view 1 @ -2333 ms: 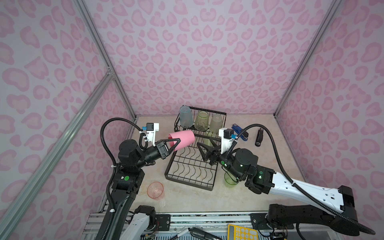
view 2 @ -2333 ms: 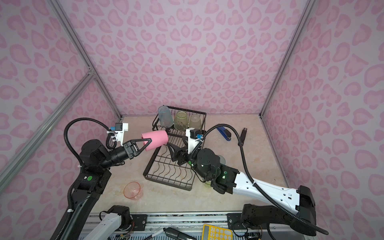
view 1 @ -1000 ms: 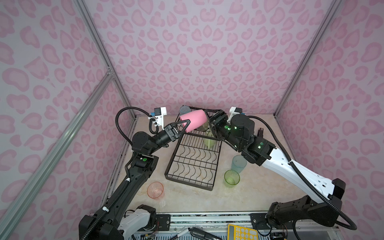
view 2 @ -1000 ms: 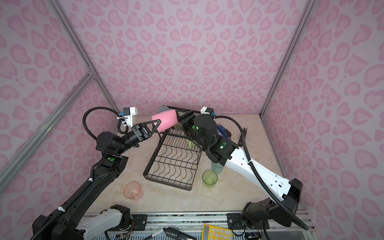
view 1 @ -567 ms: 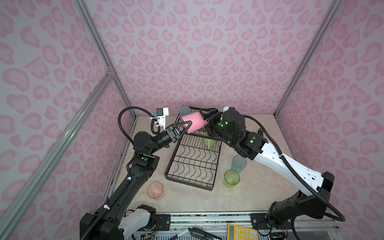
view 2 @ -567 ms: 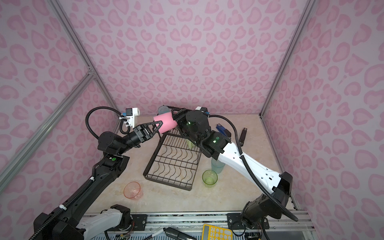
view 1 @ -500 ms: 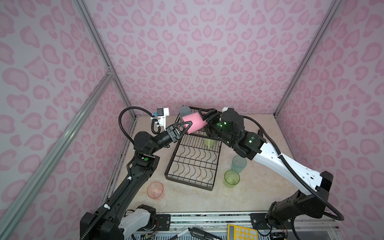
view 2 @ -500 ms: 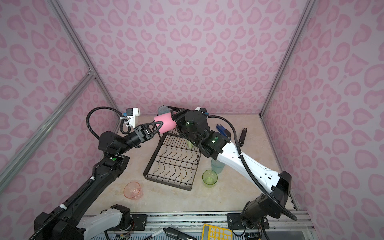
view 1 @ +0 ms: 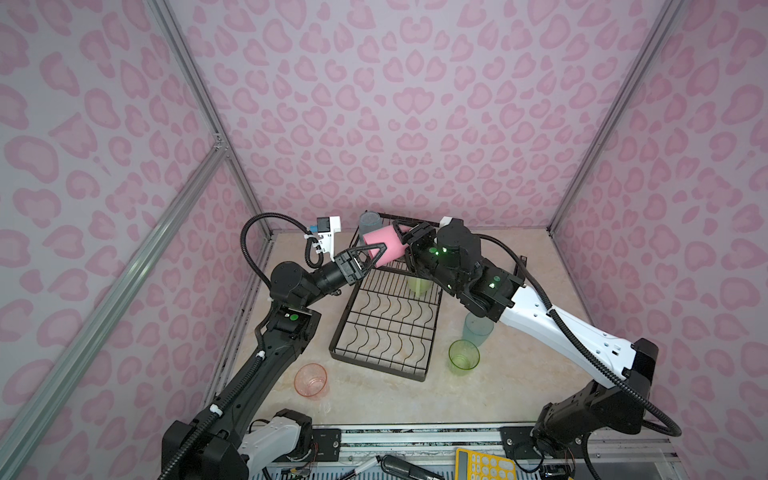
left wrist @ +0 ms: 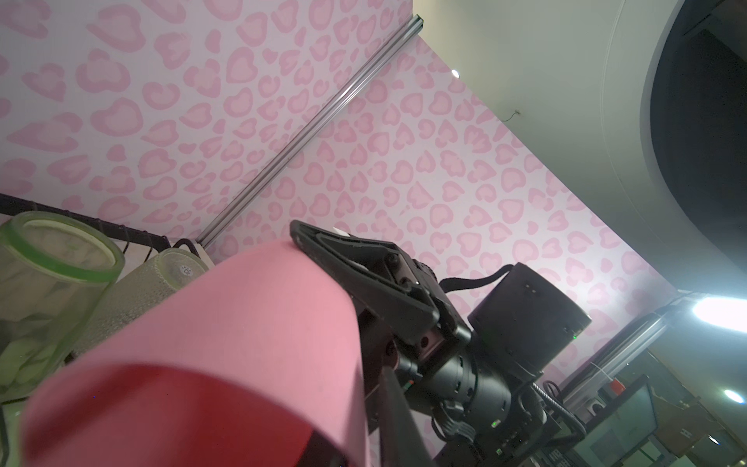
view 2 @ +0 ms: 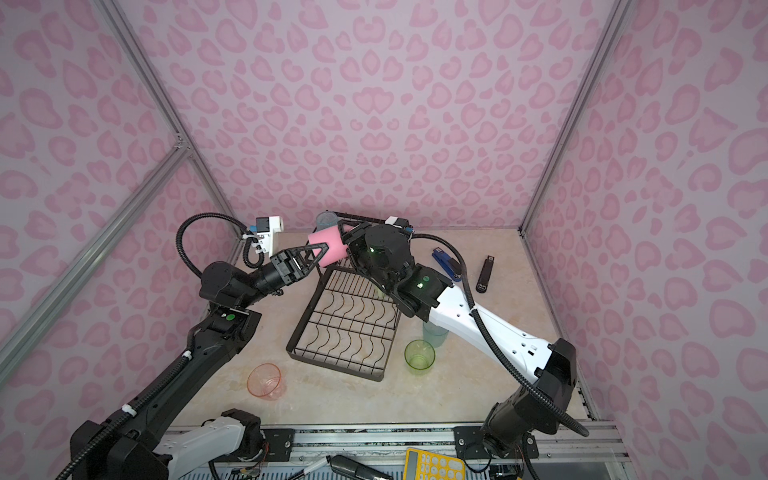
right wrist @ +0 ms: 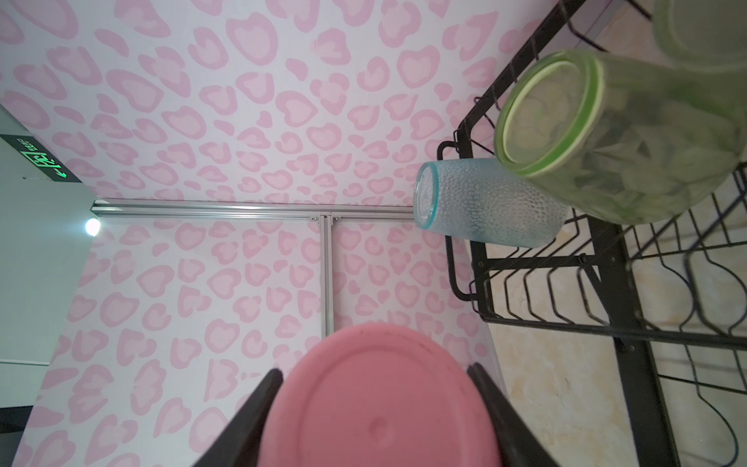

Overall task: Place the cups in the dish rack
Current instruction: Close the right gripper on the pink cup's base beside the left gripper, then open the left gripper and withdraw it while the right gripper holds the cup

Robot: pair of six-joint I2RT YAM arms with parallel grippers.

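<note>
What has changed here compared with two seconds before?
The left end effector carried the pink cup to the far end of the dish rack. The right end effector swung over from its right side and closed on the cup's base. The rack, orange cup, green cup and blue cup stayed.

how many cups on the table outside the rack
3: clear pink cup left of the dish rack, green cup right of it, blue cup behind that, under the right arm; others possibly hidden.
</note>
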